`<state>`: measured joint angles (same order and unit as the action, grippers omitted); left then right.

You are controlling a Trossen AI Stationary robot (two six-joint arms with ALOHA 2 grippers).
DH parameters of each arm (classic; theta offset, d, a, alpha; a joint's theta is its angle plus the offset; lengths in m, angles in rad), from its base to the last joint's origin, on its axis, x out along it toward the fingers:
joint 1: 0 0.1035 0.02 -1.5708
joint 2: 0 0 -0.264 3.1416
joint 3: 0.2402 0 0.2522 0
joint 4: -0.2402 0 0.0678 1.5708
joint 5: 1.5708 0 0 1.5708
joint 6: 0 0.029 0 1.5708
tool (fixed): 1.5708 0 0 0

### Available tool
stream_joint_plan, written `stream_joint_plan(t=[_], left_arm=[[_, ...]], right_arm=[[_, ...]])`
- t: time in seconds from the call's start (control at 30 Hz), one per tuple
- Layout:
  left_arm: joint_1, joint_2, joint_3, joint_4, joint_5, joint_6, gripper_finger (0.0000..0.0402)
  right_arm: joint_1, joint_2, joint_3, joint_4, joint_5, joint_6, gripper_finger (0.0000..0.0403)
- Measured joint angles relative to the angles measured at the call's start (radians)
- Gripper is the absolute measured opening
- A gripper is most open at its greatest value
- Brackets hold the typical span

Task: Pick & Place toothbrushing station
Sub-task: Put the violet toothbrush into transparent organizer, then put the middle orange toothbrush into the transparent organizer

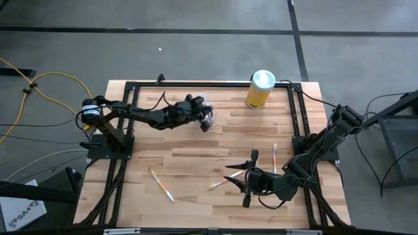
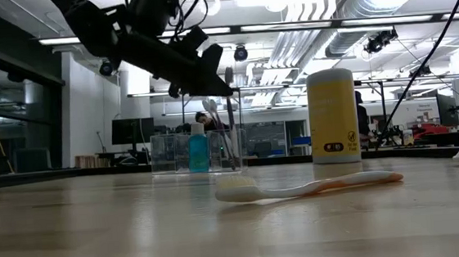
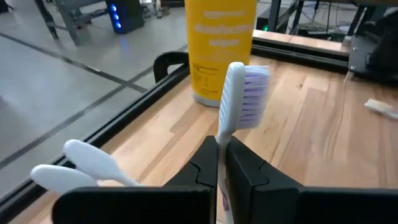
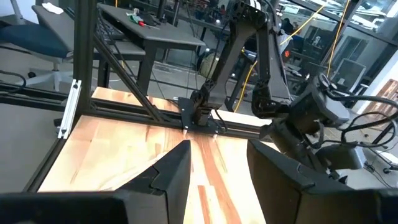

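Left gripper [image 3: 222, 163] has its fingers clamped on a white toothbrush [image 3: 235, 93], bristles up, held in the station [image 2: 194, 152] near the back of the surface [image 1: 196, 150], a little left of the middle. Low view shows that clear holder sitting on the wood with a blue tube [image 2: 197, 149] and what looks like 1 or 2 brushes already standing in it, so part of the loading seems done. This brush has its handle in now.

Still loose on the wood: 1 brush [image 1: 162, 185] front left, 1 brush [image 1: 222, 181] near the front middle, and another [image 1: 275, 156] just beside the right arm. That makes at least 3 to go after this one, by my count.

Right gripper [image 4: 217, 163] waits high at the front right, fingers apart and holding nothing, close to those 2 brushes.

Room looks decent: the yellow canister [image 1: 260, 89] stands well apart to the right of the station, against the back rail. The black frame [image 1: 196, 84] runs just behind the holder, so the drop wants to come straight down, not from behind
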<state>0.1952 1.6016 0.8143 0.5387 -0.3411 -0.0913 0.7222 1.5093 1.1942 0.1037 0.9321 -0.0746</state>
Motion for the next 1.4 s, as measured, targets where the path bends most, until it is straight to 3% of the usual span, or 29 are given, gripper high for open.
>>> stream_joint_plan(t=[0.3, 0.67, 1.03, 1.4], left_arm=[[0.084, 0.000, 0.001, -0.041, 0.172, -0.117, 0.0029], [0.104, 0.000, 0.001, -0.117, 0.174, -0.146, 0.0059], [0.094, 0.000, 0.001, -0.094, 0.183, -0.149, 0.0130], [0.004, -0.001, 0.001, -0.018, 0.191, -0.089, 0.0136]], right_arm=[[0.012, 0.000, 0.000, 0.001, 0.002, 0.000, 0.0149], [0.011, 0.000, 0.000, 0.003, 0.003, 0.000, 0.0149], [0.011, 0.000, 0.000, 0.004, 0.003, 0.000, 0.0149], [0.011, 0.000, 0.000, 0.002, 0.003, 0.000, 0.0149]])
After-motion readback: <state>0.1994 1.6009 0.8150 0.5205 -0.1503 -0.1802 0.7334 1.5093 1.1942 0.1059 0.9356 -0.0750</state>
